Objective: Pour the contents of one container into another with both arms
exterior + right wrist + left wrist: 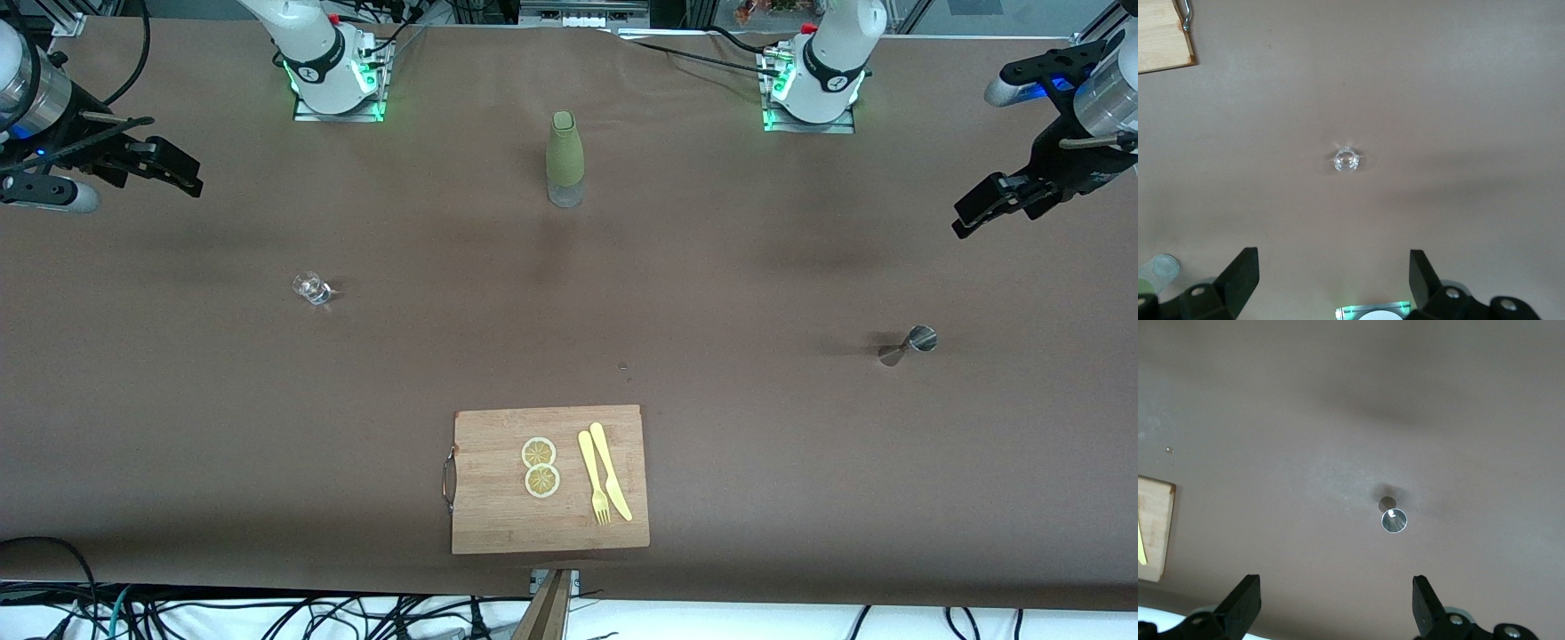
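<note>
Careful — both claws wide, empty: left claw (969, 218) high over jigger (909, 343), right claw (182, 173) over glass (311, 288). Both stand apart on tabletop (711, 267); your off-centre pinch could tip either.

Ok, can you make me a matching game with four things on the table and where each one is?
Things:
1. glass cup
2. steel jigger
3. green bottle
4. lemon slices

Places:
A. on the wooden board
B. toward the left arm's end of the table
C. between the two arm bases
D. toward the right arm's end of the table

Pairs: 1-D, 2-B, 3-C, 4-A
</note>
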Robot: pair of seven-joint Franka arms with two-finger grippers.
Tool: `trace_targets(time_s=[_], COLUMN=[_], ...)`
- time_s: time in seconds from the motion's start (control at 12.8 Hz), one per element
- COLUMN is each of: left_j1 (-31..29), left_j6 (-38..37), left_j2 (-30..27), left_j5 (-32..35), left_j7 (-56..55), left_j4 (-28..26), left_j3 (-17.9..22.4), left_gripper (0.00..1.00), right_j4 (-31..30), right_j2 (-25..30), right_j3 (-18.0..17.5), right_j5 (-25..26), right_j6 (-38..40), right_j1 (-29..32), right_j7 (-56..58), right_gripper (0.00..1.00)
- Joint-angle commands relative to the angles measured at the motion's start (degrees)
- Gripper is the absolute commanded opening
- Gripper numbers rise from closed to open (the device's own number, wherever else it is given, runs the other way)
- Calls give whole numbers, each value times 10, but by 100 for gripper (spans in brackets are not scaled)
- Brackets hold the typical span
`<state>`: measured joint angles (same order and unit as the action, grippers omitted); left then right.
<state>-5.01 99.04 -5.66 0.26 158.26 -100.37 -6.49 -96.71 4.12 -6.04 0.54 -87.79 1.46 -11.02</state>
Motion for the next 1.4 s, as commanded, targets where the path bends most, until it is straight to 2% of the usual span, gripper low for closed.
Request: trace_targets(time_s=[0.0, 0.47, 0.7, 0.86, 1.09, 1.25, 1.33], left_j1=[-12, -22, -29, -57, -62, -66, -65], left_j6=[-12, -21, -47, -54, -45, 3, 19], left_j2=[8, 7, 13, 15, 19, 18, 19], left_j5=[-29, -54, -101, -155, -150, -90, -80], left_j7=[6, -281, -552, -732, -837, -917, -956], left_j4=[10, 11, 32, 30, 29, 27, 25], left_j3=[10, 17, 17, 17, 25, 19, 15], left_gripper=[100, 100, 100, 100, 100, 100, 100], right_j4=[6, 6, 6, 6, 6, 6, 6], right_j2=[-2, -2, -2, -2, -2, -2, -2], right_j3=[-3, -3, -3, -3, -3, -3, -3], right_j5=[8, 7, 7, 7, 7, 7, 7], right_j6=[1, 1, 1, 1, 1, 1, 1], right_j1=[3, 4, 4, 4, 3, 4, 4], right_j7=[-6, -5, -5, -5, -5, -5, -5], right_gripper=[100, 100, 100, 100, 100, 100, 100])
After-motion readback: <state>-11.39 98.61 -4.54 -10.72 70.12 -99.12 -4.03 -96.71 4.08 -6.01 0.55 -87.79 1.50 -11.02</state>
